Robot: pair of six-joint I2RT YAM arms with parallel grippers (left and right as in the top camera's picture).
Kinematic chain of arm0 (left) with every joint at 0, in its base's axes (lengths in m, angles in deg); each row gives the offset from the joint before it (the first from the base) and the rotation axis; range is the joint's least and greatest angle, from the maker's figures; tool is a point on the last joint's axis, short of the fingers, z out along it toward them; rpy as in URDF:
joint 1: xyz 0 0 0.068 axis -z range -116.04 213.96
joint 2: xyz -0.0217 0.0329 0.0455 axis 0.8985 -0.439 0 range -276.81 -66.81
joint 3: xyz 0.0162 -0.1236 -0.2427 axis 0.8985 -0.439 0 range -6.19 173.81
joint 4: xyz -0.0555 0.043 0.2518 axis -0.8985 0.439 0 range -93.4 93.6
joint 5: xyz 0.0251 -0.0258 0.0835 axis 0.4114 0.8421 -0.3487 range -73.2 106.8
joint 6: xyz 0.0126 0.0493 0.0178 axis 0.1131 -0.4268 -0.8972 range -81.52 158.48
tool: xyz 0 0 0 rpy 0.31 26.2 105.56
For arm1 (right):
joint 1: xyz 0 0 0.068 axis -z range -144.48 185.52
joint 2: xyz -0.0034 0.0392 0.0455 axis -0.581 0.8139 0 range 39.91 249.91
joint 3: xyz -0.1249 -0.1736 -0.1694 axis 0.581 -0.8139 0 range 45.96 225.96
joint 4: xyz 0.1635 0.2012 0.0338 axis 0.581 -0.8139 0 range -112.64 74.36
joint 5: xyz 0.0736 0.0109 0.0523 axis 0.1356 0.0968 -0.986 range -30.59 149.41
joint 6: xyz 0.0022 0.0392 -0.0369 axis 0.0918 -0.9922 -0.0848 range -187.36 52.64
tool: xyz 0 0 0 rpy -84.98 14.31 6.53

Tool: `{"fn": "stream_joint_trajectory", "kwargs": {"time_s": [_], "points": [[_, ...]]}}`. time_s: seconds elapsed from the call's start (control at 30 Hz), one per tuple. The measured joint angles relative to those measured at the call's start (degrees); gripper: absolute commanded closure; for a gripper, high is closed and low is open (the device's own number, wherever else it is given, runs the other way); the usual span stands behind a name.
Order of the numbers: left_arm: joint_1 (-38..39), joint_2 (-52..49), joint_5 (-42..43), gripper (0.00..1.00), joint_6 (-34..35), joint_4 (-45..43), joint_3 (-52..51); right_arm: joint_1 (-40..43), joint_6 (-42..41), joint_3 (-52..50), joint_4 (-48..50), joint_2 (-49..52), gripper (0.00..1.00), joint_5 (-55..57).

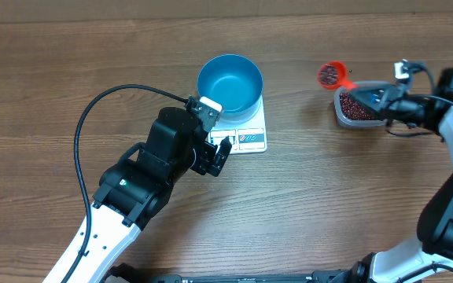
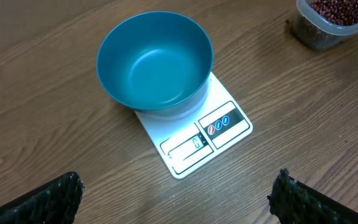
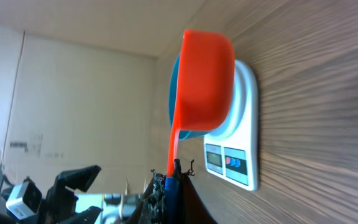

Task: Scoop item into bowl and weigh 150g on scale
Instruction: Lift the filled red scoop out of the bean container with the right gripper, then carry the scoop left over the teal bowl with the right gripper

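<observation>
Over on the right side of the table (image 1: 69, 63), your right gripper (image 3: 171, 182) is closed tight on the thin handle of an orange scoop (image 1: 330, 75). The scoop's cup hangs just left of the clear tub (image 2: 316, 36) and a little farther back. The beans (image 1: 357, 108) are tiny, dark red-brown and loose. They lie as a maroon heap that fills the tub close to its rim, and a small load of them shows in the cup. I judge the step in hand to be the carry from the tub to the bowl, with nothing poured yet. The light blue bowl (image 1: 230, 79) sits on the far part of the white scale (image 1: 252, 137), well to the left of the scoop, and its inside is bare. The scale's display and buttons face the near side, but I cannot read the display. Next you need to travel left with the cup kept level so the beans do not roll out. Then tip it slowly once the cup is over the middle of the bowl, without knocking the rim. One scoop looks small against that deep bowl, so expect to make several trips. Your left gripper (image 2: 176, 193) stands wide apart and holds nothing. It hovers just near of the scale's front edge and does not touch it.
</observation>
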Motion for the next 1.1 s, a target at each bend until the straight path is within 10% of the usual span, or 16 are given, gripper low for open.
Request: {"fn": "stream_joint_trajectory", "kwargs": {"time_s": [0.6,1.1], "points": [[0.00,0.00,0.00,0.00,0.00,0.00,0.00,-21.00,-13.88,4.98,16.24,0.00,0.96,6.47],[0.00,0.00,0.00,0.00,0.00,0.00,0.00,-30.67,-9.75,4.98,18.60,0.00,0.96,23.76]]}}
